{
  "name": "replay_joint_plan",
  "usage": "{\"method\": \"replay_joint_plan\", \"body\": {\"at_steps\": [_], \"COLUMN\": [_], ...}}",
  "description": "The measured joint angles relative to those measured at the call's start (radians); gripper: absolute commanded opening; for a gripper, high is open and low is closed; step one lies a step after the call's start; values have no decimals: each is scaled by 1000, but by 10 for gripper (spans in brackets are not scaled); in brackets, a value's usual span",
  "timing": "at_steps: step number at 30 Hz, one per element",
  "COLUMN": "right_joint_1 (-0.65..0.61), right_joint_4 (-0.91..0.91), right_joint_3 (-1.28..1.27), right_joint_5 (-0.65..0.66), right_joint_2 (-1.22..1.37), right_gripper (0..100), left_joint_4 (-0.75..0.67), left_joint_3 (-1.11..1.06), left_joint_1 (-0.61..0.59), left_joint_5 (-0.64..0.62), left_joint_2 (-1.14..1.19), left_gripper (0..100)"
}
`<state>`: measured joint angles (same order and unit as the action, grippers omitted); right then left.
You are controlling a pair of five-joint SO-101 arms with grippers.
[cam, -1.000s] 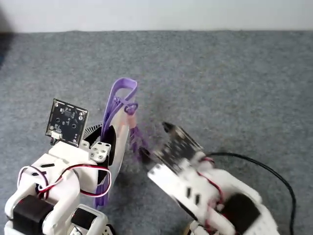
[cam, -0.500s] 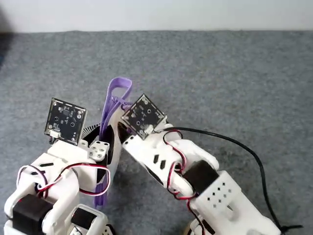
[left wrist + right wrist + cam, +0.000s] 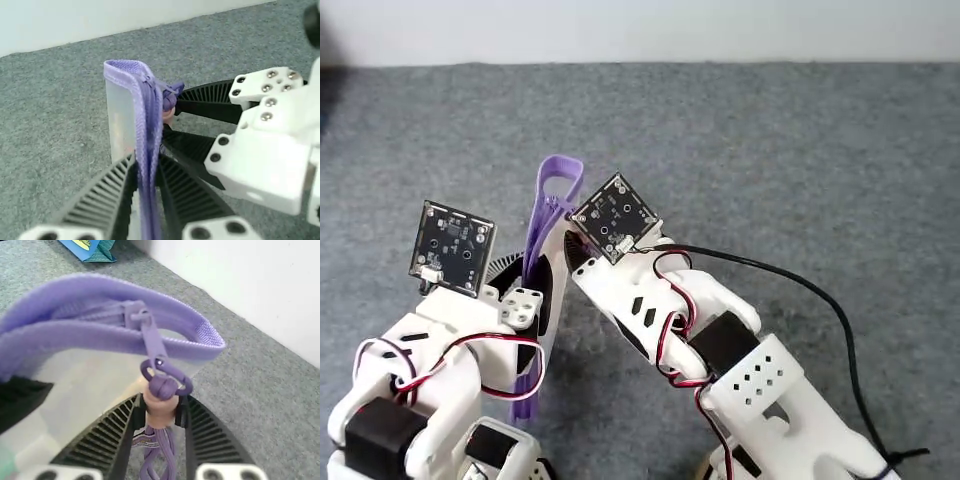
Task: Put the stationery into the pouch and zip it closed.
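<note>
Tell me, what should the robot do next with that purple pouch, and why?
Probably slide the right gripper along the zipper line. It is already shut on the zipper pull, and the left gripper pinches the pouch by its zipper edge, bracing it for the tug.

Here's the pouch (image 3: 552, 190), up on edge, with clear plastic walls and a purple zip band along the top. It's left of the surface's centre, toward the near edge, pinched in the left tool (image 3: 146, 167). The slider (image 3: 136, 316) sits at the far end, and the pink-beaded zip pull (image 3: 159, 407) dangles there, clamped in the right tool (image 3: 160, 405).
</note>
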<state>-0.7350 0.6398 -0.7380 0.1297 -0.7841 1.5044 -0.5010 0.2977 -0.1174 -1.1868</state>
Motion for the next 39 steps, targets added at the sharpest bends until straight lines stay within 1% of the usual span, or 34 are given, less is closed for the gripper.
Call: {"method": "replay_joint_plan", "body": {"at_steps": [2, 4, 5, 6, 11, 14, 18, 21, 26, 35, 39], "right_joint_1": [0, 2, 2, 3, 28, 37, 37, 37, 35, 34, 35], "right_joint_4": [0, 0, 0, 0, -28, -35, -41, -41, -41, -41, -41], "right_joint_3": [0, 0, 0, -2, -2, -2, -2, -2, -2, -2, -2], "right_joint_5": [0, 12, 20, 26, 60, 98, 160, 210, 270, 284, 284], "right_joint_2": [0, 0, 0, 0, 0, 0, -21, -51, -107, -163, -164], "right_gripper": [79, 17, 2, 15, 8, 8, 8, 8, 8, 8, 8], "left_joint_4": [0, 0, 0, 0, 0, 0, 0, 0, -2, -2, -2], "left_joint_3": [0, 0, -5, -9, -9, -9, 17, 57, 81, 68, 58], "left_joint_1": [0, 0, 0, 0, 0, 0, 0, 2, 6, 6, 6], "left_joint_5": [0, 0, 0, 0, 0, 0, 0, 0, 2, 0, 5], "left_joint_2": [0, 0, 0, 0, -2, -3, -3, -8, -15, -15, -15], "left_gripper": [13, 13, 13, 13, 23, 73, 175, 209, 210, 209, 138]}}
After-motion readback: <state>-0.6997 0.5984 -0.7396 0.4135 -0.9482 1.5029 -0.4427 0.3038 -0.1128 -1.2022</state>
